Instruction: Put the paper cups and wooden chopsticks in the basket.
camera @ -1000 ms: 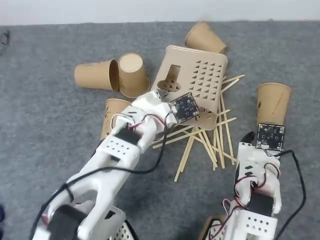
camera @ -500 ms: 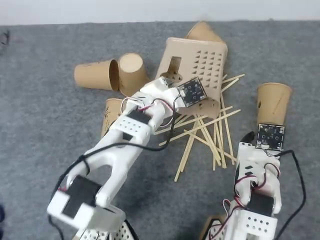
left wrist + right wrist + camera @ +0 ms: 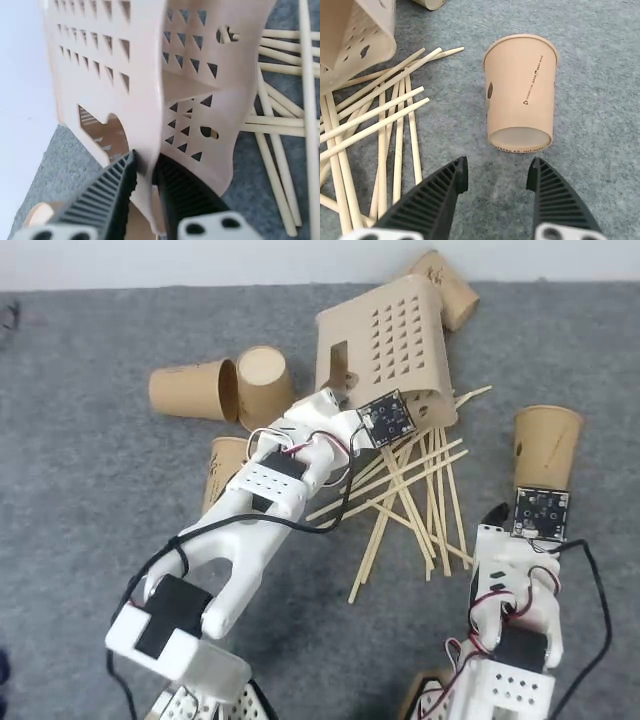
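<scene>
A beige perforated basket [image 3: 385,340] is tipped up on its edge at the far middle of the table. My left gripper [image 3: 145,172] is shut on the basket's wall [image 3: 125,75] beside the handle cut-out. Several wooden chopsticks [image 3: 410,495] lie scattered below the basket. Paper cups lie on their sides: one at the far left [image 3: 190,390] [image 3: 265,388] beside a cup standing upside down, one partly under the left arm [image 3: 222,468], one behind the basket [image 3: 447,288]. One more cup [image 3: 521,92] lies just ahead of my open right gripper [image 3: 495,175], with nothing between the fingers.
Grey carpet covers the table [image 3: 90,500]. The chopsticks [image 3: 375,130] spread beside the right gripper, and the basket's corner [image 3: 350,35] hangs above them. The left arm [image 3: 250,530] stretches diagonally across the middle. A pale wall runs along the far edge.
My left gripper has swung the basket up and toward the far side. The cup behind it got pushed back and some chopsticks shifted. The right arm has kept still.
</scene>
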Action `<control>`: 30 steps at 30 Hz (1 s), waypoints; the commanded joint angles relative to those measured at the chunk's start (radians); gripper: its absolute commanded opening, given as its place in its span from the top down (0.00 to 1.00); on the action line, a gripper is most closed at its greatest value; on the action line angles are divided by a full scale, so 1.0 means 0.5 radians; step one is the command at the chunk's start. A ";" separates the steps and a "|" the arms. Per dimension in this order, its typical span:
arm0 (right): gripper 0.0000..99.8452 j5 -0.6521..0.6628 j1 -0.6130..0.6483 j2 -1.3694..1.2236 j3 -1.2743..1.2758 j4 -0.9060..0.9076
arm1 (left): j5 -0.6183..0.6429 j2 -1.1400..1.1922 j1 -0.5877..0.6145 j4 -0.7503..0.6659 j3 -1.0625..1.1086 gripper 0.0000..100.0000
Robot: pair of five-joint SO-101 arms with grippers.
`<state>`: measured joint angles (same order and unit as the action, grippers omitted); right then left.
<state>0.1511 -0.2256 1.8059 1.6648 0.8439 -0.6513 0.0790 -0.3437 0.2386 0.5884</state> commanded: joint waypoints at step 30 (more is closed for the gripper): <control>0.79 0.028 0.054 0.011 0.034 -0.023 | 0.414 -1.485 0.101 1.694 -0.591 0.99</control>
<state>0.1511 -0.2071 1.8059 1.6648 0.8439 -0.4641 -0.6406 -0.3145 1.1331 0.2908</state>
